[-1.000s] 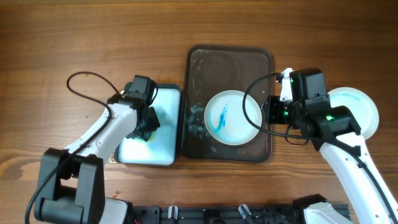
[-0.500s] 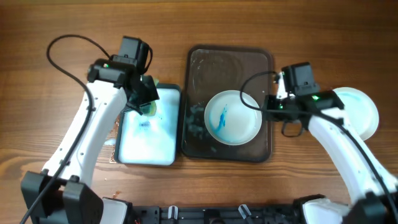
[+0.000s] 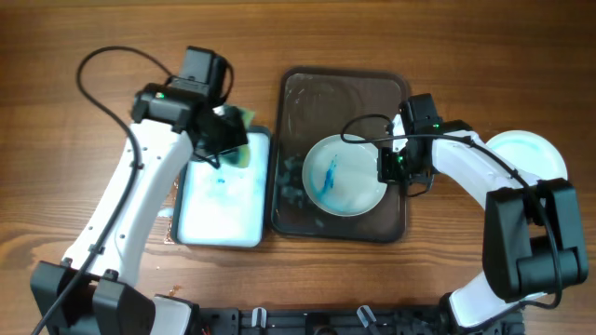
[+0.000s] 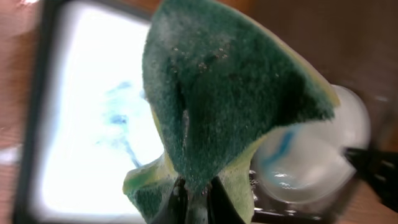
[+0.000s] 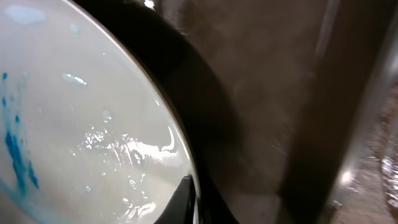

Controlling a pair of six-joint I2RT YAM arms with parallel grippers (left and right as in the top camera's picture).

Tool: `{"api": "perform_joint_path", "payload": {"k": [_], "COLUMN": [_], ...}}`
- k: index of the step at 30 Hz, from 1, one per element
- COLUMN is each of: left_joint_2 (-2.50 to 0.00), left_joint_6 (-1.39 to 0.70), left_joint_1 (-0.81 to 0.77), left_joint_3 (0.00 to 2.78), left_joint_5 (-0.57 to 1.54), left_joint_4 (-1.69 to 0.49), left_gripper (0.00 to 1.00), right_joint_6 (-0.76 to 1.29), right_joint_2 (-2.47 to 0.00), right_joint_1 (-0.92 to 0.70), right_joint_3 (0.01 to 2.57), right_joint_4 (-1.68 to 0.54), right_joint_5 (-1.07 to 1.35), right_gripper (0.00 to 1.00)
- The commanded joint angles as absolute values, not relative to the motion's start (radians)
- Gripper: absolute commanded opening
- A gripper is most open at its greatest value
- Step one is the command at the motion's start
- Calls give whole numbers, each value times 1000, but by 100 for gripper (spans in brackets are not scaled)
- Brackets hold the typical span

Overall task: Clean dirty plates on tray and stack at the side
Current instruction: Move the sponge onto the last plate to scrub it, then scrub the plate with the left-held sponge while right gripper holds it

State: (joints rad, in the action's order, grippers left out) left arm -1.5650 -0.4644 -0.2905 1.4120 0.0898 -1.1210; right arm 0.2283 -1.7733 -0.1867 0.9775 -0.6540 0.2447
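A white plate (image 3: 345, 175) with a blue smear lies on the dark brown tray (image 3: 345, 93). My right gripper (image 3: 387, 169) is shut on the plate's right rim; the right wrist view shows a finger (image 5: 186, 198) pinching the rim of the plate (image 5: 74, 124). My left gripper (image 3: 228, 140) is shut on a green sponge (image 3: 240, 119) above the top right corner of the white basin (image 3: 219, 209). The left wrist view shows the sponge (image 4: 230, 93) between my fingers (image 4: 196, 199), with the plate (image 4: 311, 162) beyond. Another white plate (image 3: 533, 163) lies on the table at the right.
The white basin holds pale liquid with a blue streak (image 4: 118, 118). Water drops lie on the tray's left side (image 3: 293, 177). Cables loop over both arms. The table's front edge holds a black rail (image 3: 307, 321).
My left gripper has lifted the sponge out of the basin and moved it up and to the right toward the tray. My right gripper has moved left onto the plate's right rim.
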Motion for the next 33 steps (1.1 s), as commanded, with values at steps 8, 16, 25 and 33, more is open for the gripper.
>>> {"api": "perform_joint_path", "payload": {"k": [8,16,25,33], "left_joint_2": [-1817,-2085,-2089,-2173], "left_joint_6": [-623,-637,-558,-514], "left_joint_1": [-576,-675,-648,-710], "left_joint_3": [1427,1427,1427,1427], "left_joint_5": [334,204,-257,616], "left_joint_4": [-832,-776,-908,-525], "left_gripper": [4,4,4,4], "right_joint_6": [187,187,186,186], "right_joint_2": [-1818,-1818,-1818,-1818], "right_joint_1": [-192,-192,-192,-192], "right_joint_3": [973,973,973,973], "right_joint_4": [-652,-676,-682,-690], "right_joint_5": [256,256,256,256], "right_gripper": [4,4,4,4]}}
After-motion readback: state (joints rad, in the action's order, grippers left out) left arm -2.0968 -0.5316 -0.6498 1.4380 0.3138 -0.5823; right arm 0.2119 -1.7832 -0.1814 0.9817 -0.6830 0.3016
